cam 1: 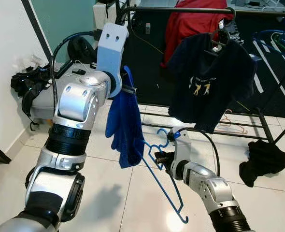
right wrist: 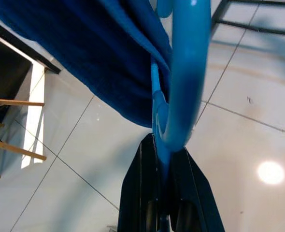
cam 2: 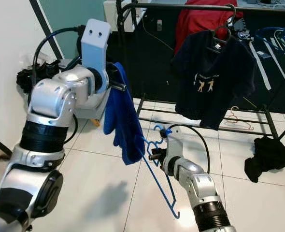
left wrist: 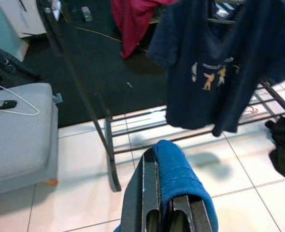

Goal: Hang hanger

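- Head camera: a white-tiled floor [cam 1: 108,169] is spreading under a black clothes rack [cam 1: 181,9], where a navy T-shirt [cam 1: 207,79] with a small gold chest print, its lettering too small to read, is hanging beside a red garment [cam 1: 191,21]. A black cloth heap [cam 1: 263,162] is lying on the tiles by the rack's foot.
- The left gripper [cam 1: 128,89], raised at chest height, is clamping a blue towel [cam 1: 125,128] that is drooping below it.
- The right gripper [cam 1: 163,157], lower and just right of the towel, is pinching a blue hanger [cam 1: 164,191] near its neck; the hook is pointing up beside the wrist, the frame slanting down toward the floor.
- Left wrist camera: the fingers [left wrist: 152,193] are pressing together on the towel's fold, facing the T-shirt and a grey ottoman [left wrist: 17,135].
- Right wrist camera: the fingers [right wrist: 142,193] are closing on the hanger's stem, its hook curving ahead against the towel.
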